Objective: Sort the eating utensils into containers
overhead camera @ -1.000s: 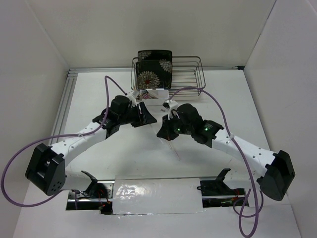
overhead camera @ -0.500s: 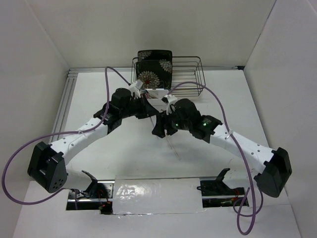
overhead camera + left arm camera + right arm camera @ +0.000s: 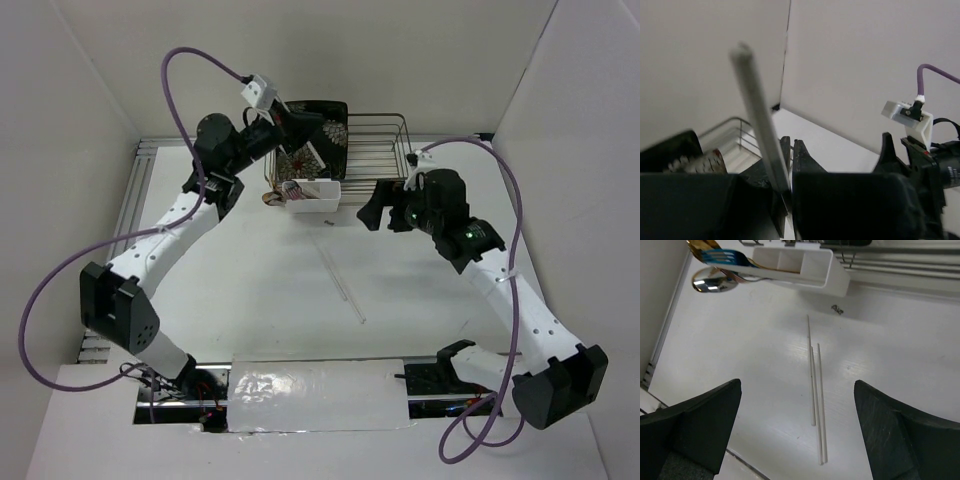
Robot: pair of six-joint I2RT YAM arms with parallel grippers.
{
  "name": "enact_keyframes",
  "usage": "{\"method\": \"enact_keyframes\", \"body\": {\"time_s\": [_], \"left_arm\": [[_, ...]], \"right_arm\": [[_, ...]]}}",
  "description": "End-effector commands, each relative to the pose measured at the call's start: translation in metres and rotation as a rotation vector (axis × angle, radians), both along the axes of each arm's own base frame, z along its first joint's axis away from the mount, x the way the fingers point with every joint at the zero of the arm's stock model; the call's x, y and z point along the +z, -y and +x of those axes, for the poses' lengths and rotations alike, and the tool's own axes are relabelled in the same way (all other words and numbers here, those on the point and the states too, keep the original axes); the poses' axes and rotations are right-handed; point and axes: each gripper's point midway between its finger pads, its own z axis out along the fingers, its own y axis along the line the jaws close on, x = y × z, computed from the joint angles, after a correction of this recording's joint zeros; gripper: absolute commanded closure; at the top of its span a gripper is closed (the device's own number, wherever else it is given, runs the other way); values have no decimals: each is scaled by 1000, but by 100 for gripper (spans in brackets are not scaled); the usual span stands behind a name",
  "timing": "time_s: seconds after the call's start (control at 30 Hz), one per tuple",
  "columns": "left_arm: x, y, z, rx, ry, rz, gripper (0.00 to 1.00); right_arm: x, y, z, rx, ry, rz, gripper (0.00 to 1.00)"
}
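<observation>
Three chopsticks [image 3: 821, 405] lay on the surface [image 3: 740, 365] below the wide-spread right fingers [image 3: 695, 430]. The left wrist view showed one more chopstick [image 3: 760, 125], pinched between the left fingers [image 3: 802, 160].

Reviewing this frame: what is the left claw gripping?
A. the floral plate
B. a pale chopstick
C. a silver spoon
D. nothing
B: the left wrist view shows a pale chopstick clamped in the left claw and slanting up out of it.
</observation>
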Motion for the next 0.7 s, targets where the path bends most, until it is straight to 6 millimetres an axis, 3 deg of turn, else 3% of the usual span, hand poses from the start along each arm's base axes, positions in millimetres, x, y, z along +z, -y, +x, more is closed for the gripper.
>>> {"method": "enact_keyframes", "body": {"time_s": [0.0, 0.13, 0.3, 0.67], "left_arm": [[17, 12, 9, -57, 301, 32, 100], [-7, 25, 22, -120, 383, 52, 100], [-61, 33, 47, -143, 377, 90, 100], [-122, 42, 60, -259, 271, 174, 100]], "right_arm": [[-11, -3, -2, 30, -11, 18, 0], [-20, 6, 7, -7, -3, -30, 0], [-36, 13, 10, -18, -8, -80, 0], [-54, 23, 23, -48, -37, -114, 0]]}}
